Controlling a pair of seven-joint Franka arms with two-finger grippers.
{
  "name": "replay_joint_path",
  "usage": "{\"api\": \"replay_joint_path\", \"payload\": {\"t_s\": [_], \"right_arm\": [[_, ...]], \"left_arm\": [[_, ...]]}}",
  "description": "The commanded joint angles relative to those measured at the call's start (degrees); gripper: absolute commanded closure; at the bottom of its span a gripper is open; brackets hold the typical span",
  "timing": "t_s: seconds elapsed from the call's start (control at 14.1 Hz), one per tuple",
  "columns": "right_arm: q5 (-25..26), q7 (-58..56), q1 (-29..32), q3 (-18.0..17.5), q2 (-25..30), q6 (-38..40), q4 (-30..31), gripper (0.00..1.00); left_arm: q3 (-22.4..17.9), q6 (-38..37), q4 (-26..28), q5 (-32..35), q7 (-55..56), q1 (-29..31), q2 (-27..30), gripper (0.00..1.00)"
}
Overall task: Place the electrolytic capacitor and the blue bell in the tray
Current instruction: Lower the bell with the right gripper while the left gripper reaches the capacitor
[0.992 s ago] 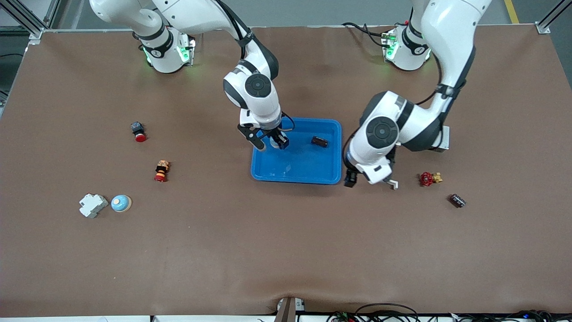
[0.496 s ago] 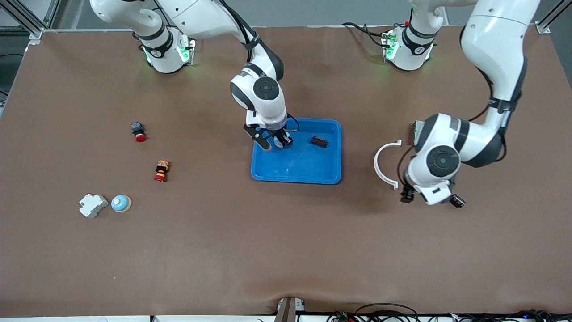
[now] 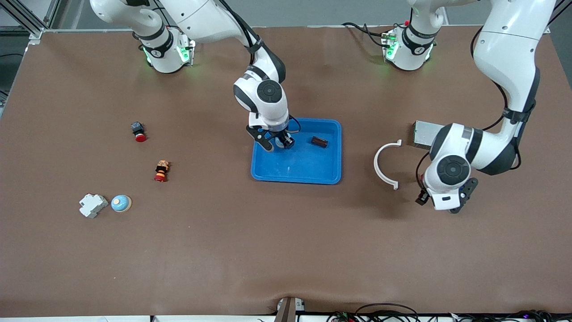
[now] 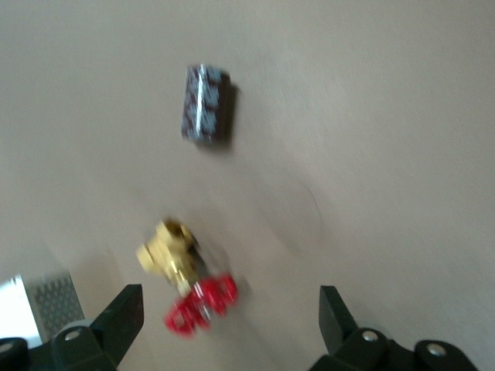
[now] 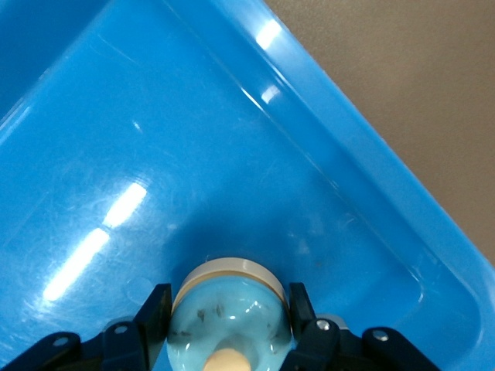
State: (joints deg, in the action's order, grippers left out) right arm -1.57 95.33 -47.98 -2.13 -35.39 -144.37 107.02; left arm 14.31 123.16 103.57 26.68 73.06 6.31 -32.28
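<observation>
The bright blue tray [image 3: 308, 172] sits mid-table. My right gripper [image 3: 278, 144] is inside it, shut on a light blue bell [image 5: 230, 321] held low over the tray floor [image 5: 155, 178]. One dark electrolytic capacitor [image 3: 319, 141] lies in the tray. My left gripper [image 3: 453, 206] is open, over the table toward the left arm's end. In the left wrist view, its gripper [image 4: 228, 328] is over a brass valve with a red handle [image 4: 186, 286], with a second dark capacitor [image 4: 206, 103] a little way off. The arm hides both in the front view.
A second blue bell [image 3: 120, 203] lies beside a white plastic part [image 3: 93, 205] toward the right arm's end. Two red-capped buttons [image 3: 138, 131] [image 3: 161, 170] lie there too. A white arc [image 3: 384, 165] is between the tray and the left gripper, and a grey metal box is behind the gripper.
My left arm has swung from beside the tray toward its own end of the table, now over the valve and capacitor. My right gripper shifted slightly inside the tray with the bell.
</observation>
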Motion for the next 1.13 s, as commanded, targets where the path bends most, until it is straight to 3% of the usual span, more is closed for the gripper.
{"api": "replay_joint_path", "payload": {"t_s": [0.0,0.21,0.28,0.35,0.5,0.78,0.85,0.92,1.06], "right_arm": [[-0.2,1.2,-1.0,0.8,-0.9,0.2,-1.5,1.0],[-0.3,1.2,-1.0,0.8,-0.9,0.2,-1.5,1.0],[-0.3,1.2,-1.0,0.9,-0.9,0.2,-1.5,0.36],[0.2,1.1,-1.0,1.0,-0.9,0.2,-1.5,0.0],[0.2,1.2,-1.0,1.0,-0.8,0.3,-1.5,0.0],[0.2,0.9,-1.0,1.0,-0.7,0.7,-1.5,0.0],[0.3,0.7,-1.0,1.0,-0.6,1.0,-2.0,0.0],[0.3,0.5,-0.8,1.1,-0.4,2.1,-2.4,0.0],[0.8,-0.7,0.1,1.3,0.5,9.8,-5.3,0.0]], "left_arm": [[0.6,6.4,2.2,1.0,-7.1,6.2,-0.1,0.0],[0.6,12.0,3.4,2.7,-9.9,9.9,-1.7,0.0],[0.6,13.0,3.4,2.8,-10.0,10.5,-2.1,0.0],[0.6,14.0,3.6,3.6,-10.3,10.8,-2.2,0.0],[0.6,14.9,3.7,4.0,-10.5,12.0,-2.4,0.01],[0.6,16.2,3.5,4.7,-10.6,11.9,-3.1,0.25],[0.6,16.8,3.6,4.7,-10.6,12.0,-3.2,0.33],[0.6,16.9,3.7,4.8,-10.6,12.0,-3.3,0.48],[0.6,17.5,3.4,6.7,-10.9,12.0,-4.0,0.68]]}}
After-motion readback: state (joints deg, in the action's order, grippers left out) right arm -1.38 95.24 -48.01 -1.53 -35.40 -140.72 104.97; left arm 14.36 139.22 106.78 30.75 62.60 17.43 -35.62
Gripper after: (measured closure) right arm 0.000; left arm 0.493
